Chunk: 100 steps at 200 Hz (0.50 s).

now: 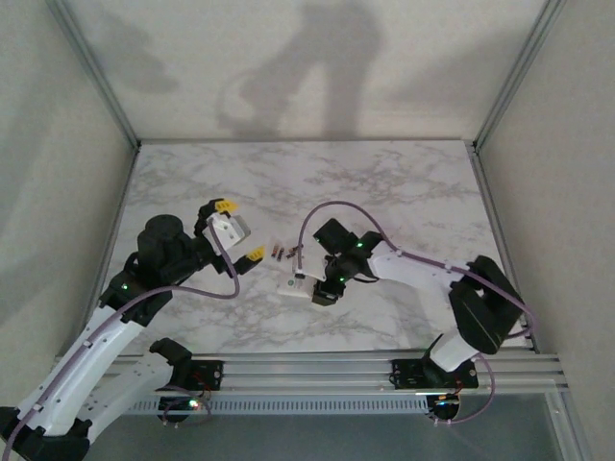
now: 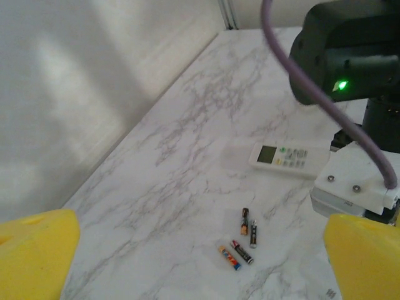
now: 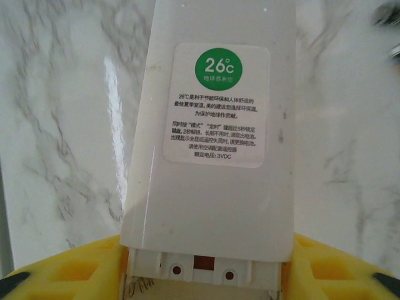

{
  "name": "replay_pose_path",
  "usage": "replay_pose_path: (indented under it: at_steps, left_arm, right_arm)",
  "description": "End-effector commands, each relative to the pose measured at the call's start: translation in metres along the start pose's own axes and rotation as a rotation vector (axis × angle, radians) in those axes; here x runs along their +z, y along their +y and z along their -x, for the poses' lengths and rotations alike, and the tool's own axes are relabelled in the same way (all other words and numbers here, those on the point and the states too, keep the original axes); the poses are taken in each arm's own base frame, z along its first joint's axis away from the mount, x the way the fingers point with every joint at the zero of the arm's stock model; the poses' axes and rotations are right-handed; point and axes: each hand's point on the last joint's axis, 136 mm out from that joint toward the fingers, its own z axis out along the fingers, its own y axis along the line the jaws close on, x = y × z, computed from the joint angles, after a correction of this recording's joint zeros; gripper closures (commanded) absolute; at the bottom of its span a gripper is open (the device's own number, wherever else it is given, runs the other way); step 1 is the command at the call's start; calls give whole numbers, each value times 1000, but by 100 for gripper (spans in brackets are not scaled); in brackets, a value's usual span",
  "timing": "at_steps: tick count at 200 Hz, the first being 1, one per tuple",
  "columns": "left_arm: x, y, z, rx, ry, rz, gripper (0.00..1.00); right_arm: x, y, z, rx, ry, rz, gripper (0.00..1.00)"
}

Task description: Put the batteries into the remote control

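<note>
My right gripper (image 3: 203, 275): clamped on remote (image 3: 212, 206) at its open battery end, label side toward camera | my left gripper (image 1: 236, 230): fingers apart, empty | four batteries (image 2: 253, 233): loose on table (image 1: 384, 182) near remote, between my grippers

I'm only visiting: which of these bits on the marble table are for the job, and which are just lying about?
For the job:
- remote control, held in the right claw
- dark batteries with orange ends, two side by side
- left claw, open above the table

Probably just lying about:
- red-and-black battery
- orange-and-blue battery
</note>
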Motion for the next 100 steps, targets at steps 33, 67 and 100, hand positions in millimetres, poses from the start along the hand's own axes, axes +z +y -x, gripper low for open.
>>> replay_pose_path:
  at_steps: [33,67,100]
  left_arm:
    - [13,-12,-24,69,64,-48,0]
    - [17,-13,-28,58,52,-45,0]
    - [20,-8,-32,52,45,-5,0]
  right_arm:
    - [32,-16,-19,-107,135,-33,60]
    - [45,-25,-32,-128,198,-69,43]
    - [39,-33,-26,-136,175,-124,37]
